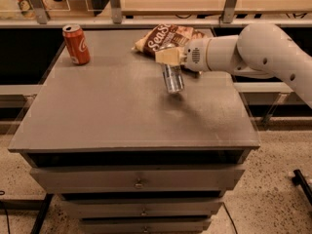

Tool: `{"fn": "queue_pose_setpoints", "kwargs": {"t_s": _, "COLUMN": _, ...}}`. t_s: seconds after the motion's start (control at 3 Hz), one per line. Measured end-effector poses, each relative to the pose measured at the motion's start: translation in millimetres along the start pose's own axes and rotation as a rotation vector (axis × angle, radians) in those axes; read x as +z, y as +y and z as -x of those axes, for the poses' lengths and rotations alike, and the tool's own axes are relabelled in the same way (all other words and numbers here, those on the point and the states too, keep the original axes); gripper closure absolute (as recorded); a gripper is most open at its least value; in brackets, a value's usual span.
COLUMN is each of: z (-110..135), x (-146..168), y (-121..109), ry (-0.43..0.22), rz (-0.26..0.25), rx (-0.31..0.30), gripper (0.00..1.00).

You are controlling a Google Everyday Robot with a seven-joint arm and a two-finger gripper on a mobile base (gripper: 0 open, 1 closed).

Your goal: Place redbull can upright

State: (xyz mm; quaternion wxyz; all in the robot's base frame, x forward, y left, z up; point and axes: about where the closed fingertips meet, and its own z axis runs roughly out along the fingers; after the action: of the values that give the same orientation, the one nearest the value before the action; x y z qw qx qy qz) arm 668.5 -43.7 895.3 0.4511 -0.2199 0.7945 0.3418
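Camera view looks down on a grey, flat-topped counter [107,111] with metal drawers [139,178] stacked under its front edge. A white, rounded robot arm [263,48] reaches in from the right, and its claw [168,57], with pale tan fingers, sits over the rear middle of the counter. The claw is clenched on the top end of a slim, tall silver-grey metal redbull can [173,79], which hangs below it close to upright, tilted a little with its lower end towards the right. A soft shadow lies on the counter just right of the can's base. The base seems to be at the surface or just above it, though I cannot tell whether it touches. Just behind the claw lies a crumpled brown and white snack bag [163,37]. A wider red cola can [76,44] stands upright at the far left corner, well apart from the redbull can.
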Motion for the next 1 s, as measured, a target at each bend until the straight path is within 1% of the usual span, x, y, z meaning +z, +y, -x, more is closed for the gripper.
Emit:
{"fn": "queue_pose_setpoints", "kwargs": {"t_s": 0.33, "z": 18.7, "x": 1.9, "y": 5.5, "ry": -0.021, "rz": 0.023, "rx": -0.038, "gripper": 1.0}}
{"fn": "queue_pose_setpoints", "kwargs": {"t_s": 0.67, "z": 46.7, "x": -3.8, "y": 17.5, "ry": -0.063, "rz": 0.058, "rx": -0.077, "gripper": 1.0}}
{"fn": "queue_pose_setpoints", "kwargs": {"t_s": 1.0, "z": 62.1, "x": -23.0, "y": 18.0, "ry": -0.158, "rz": 0.143, "rx": -0.072, "gripper": 1.0}}
